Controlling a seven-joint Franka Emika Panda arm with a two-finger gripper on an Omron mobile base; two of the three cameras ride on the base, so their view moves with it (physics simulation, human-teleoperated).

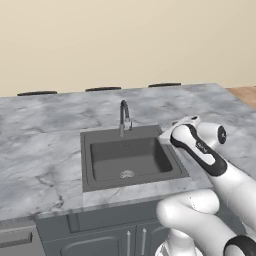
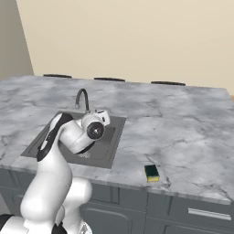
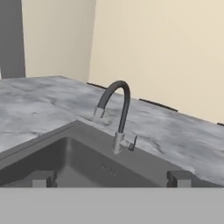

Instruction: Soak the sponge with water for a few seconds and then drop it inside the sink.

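Left base view: we are hovering our arm at the sink's (image 1: 131,160) right rim.

Right base view: the sponge (image 2: 152,172) is lying flat near the counter's (image 2: 183,132) front edge, well right of our gripper (image 2: 104,114), long axis running front-to-back.

Hand view: fingertips (image 3: 41,178) are sitting spread, empty, facing the faucet (image 3: 118,113); no water running.

Open marble counter (image 2: 183,132) stretches around the sponge (image 2: 151,172), which lies alone near the front edge, well apart from the sink (image 1: 129,157). The curved faucet (image 3: 118,114) rises at the basin's back rim, the one obstacle above it.
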